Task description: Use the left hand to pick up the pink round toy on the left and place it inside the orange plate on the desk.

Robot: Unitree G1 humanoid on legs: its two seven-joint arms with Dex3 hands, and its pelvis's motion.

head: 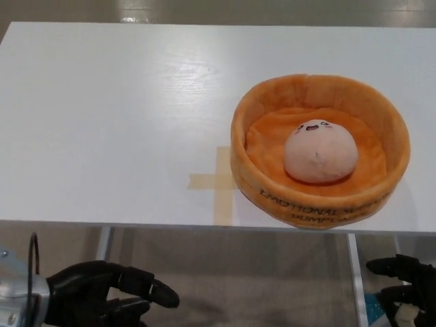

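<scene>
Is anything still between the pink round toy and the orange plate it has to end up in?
Nothing visible. The pink round plush toy already sits inside the orange soft fabric plate on the white desk. The black left hand is empty, below the desk's near edge, clear of both.

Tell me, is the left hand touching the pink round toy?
Apart. In the head view the left hand hangs below the desk edge, while the pink round toy lies inside the orange plate.
</scene>
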